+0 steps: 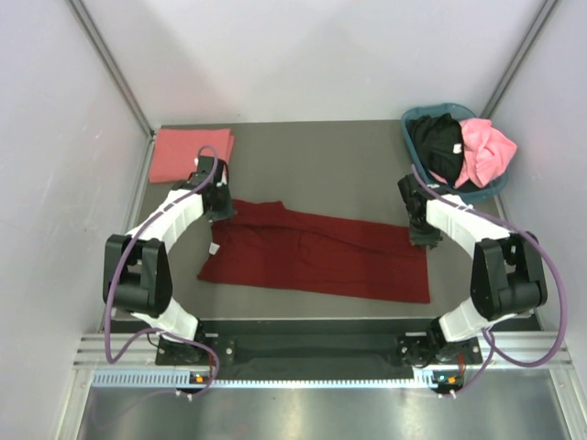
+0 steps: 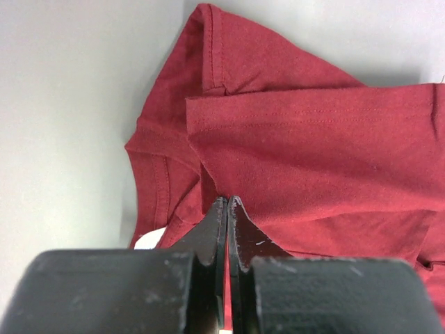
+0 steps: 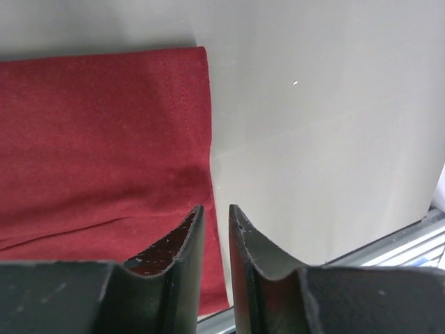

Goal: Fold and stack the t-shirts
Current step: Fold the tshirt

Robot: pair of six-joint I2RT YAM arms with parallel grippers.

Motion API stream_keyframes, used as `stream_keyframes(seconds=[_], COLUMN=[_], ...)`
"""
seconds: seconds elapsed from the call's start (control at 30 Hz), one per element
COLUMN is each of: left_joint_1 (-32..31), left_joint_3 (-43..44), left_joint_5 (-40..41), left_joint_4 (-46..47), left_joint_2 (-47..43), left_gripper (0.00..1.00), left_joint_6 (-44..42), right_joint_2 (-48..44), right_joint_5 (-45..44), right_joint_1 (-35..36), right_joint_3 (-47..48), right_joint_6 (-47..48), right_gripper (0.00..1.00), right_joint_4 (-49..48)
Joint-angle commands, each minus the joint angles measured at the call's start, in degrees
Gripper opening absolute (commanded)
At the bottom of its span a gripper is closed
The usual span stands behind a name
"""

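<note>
Lying on the table (image 1: 321, 156): dark red shirt (image 1: 316, 252), folded long, between the two arms.
Left gripper (image 2: 227, 203): fingers squeezed together, tips at the shirt's sleeve end; I cannot tell if cloth is pinched.
Right gripper (image 3: 217, 209): fingers a little apart, holding nothing, over the shirt's bottom edge.
Salmon-pink shirt (image 1: 188, 154): folded, far left corner.
Basket (image 1: 406, 128): far right corner, black shirt (image 1: 436, 142) and bright pink shirt (image 1: 486, 151) inside.

Bright, even overhead light leaves only faint shadows on the surface (image 1: 321, 165). The shirt (image 2: 313, 139) is sharp in both wrist views. The left end effector (image 2: 227, 202) blurs nearest the lens.
</note>
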State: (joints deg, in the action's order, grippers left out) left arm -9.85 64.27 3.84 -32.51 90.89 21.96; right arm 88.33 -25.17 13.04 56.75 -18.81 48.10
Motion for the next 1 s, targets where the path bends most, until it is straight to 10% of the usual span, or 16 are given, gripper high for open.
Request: stream_keyframes(seconds=[0.0, 0.33, 0.63, 0.97], left_joint_1=[0.35, 0.35, 0.35, 0.35], left_joint_3=[0.07, -0.90, 8.22, 16.23], left_joint_5=[-0.24, 0.73, 5.22, -16.38], left_joint_4=[-1.94, -4.05, -8.45, 2.01], left_joint_2=[-2.39, -4.23, -3.01, 9.73], left_gripper=[0.00, 0.04, 0.41, 0.40], left_joint_6=[0.11, 1.95, 6.35, -6.56], right_joint_2=[-2.46, -1.59, 0.44, -10.37], right_joint_5=[1.70, 6.45, 6.27, 16.81], right_joint_1=[0.41, 0.50, 0.58, 4.27], right_joint_3=[3.36, 0.29, -2.00, 2.66], right_joint_6=[-1.23, -4.13, -3.61, 0.70], right_gripper=[0.21, 0.19, 0.21, 0.29], right_joint_4=[2.26, -3.18, -5.30, -6.43])
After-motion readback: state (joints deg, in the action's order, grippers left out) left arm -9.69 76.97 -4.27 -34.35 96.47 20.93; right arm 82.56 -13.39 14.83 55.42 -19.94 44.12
